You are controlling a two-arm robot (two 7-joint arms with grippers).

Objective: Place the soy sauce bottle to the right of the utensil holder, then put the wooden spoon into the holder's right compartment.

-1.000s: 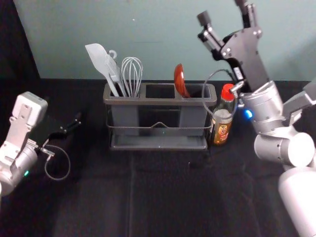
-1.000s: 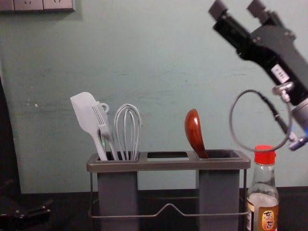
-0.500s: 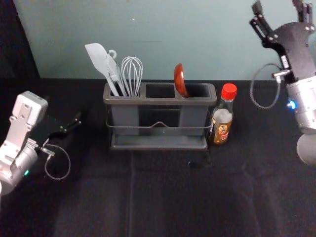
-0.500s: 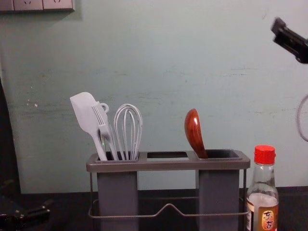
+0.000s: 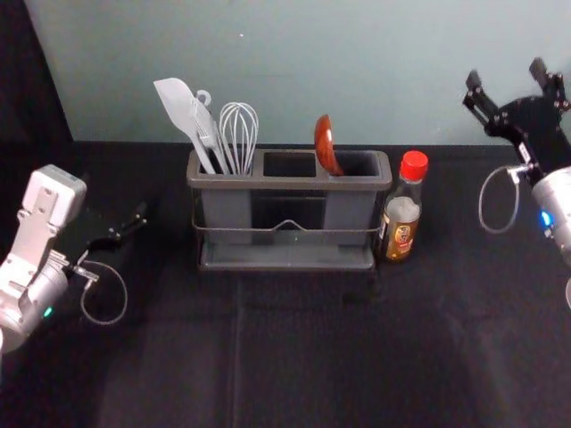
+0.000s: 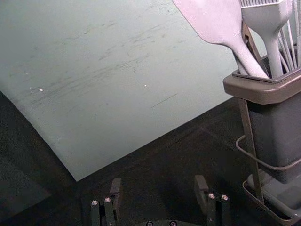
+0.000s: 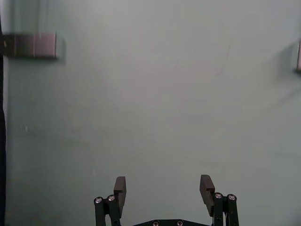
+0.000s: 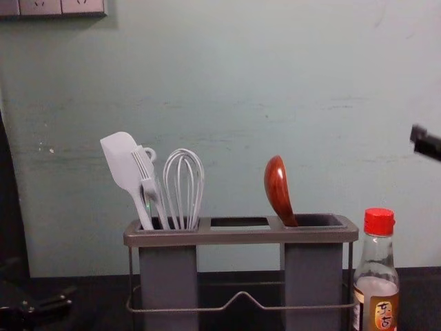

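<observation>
My right gripper [image 5: 507, 76] is open and raised, off to the right of the soy sauce bottle [image 5: 402, 214]; in the right wrist view the gripper [image 7: 163, 188] has nothing between its fingers. The bottle stands upright beside the right end of the utensil holder [image 5: 285, 183]. Bowl upward, the wooden spoon [image 8: 278, 189] leans in the holder's right compartment, its handle hidden inside. At the left of the table my left gripper [image 5: 129, 230] stays parked, and the left wrist view shows this gripper [image 6: 157, 190] open and holding nothing.
A white spatula [image 8: 124, 165], a brush [image 8: 148, 176] and a whisk [image 8: 183, 186] stand in the holder's left compartment. Behind the dark table [image 5: 294, 357] rises a pale green wall [image 5: 294, 71], with sockets [image 8: 62, 7] at its upper left in the chest view.
The right arm has swung away from above the bottle to the right, and its gripper has come lower in the last half second. Bottle, spoon and left arm have kept their places.
</observation>
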